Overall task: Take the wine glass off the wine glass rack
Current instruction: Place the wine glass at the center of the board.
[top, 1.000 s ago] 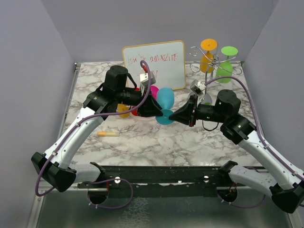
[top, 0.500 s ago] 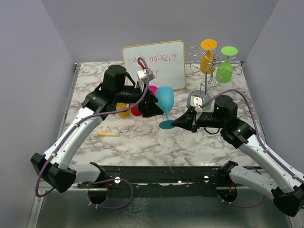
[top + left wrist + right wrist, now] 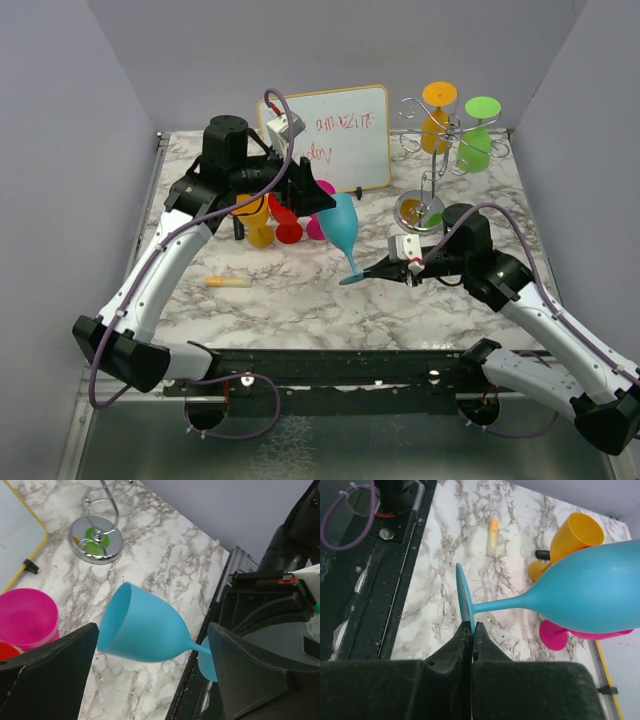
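Your left end effector (image 3: 152, 630) spread wide and let go of the blue wine glass (image 3: 590, 592); your right end effector (image 3: 471, 627) alone pinched its foot, tilted above the desk (image 3: 290, 300), well apart from the rack (image 3: 440, 130); removal looked done.

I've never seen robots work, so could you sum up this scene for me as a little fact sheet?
Wine glass rack: back right, orange glass and green glass hanging upside down
Blue wine glass: off that rack, tilted
Right fingers: shut, pinching the glass's foot
Left fingers: open on either side of its bowl, not gripping
Whiteboard: standing at the back, red writing
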You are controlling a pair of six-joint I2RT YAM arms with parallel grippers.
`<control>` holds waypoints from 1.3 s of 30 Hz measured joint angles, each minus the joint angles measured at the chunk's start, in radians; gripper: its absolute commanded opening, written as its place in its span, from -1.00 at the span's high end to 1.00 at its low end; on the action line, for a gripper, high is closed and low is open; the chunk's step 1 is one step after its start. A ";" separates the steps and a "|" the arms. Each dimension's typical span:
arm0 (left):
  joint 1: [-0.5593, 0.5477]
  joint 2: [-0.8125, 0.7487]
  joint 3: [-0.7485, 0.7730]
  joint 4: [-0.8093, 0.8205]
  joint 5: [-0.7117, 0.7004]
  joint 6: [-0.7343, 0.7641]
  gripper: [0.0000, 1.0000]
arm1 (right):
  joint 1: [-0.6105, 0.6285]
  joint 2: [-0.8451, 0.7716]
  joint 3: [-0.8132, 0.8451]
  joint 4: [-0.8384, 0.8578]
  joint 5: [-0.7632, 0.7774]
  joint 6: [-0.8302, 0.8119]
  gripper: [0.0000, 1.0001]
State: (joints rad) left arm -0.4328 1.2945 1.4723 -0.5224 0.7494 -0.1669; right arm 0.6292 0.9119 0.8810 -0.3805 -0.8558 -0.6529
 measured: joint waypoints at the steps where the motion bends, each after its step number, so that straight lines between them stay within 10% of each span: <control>1: 0.002 0.026 0.016 0.002 0.035 -0.010 -0.83 | 0.000 -0.004 -0.005 -0.002 -0.020 -0.018 0.99; 10: 0.019 0.097 0.031 0.004 0.289 -0.028 -0.65 | 0.000 -0.082 -0.040 -0.026 -0.112 -0.122 0.99; 18: 0.021 0.097 0.031 0.005 0.447 -0.030 -0.08 | 0.000 -0.115 -0.074 -0.025 -0.131 -0.126 0.99; 29: 0.032 0.098 0.012 0.011 0.560 -0.012 -0.19 | 0.004 -0.136 -0.081 0.010 -0.159 -0.123 0.99; 39: 0.031 0.112 -0.013 0.007 0.564 -0.011 0.22 | 0.004 -0.157 -0.082 0.032 -0.159 -0.117 0.99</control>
State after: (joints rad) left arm -0.4015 1.4067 1.4597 -0.5156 1.3132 -0.1783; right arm 0.6334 0.7547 0.7990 -0.3489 -1.0149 -0.7704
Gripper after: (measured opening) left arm 0.468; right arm 0.025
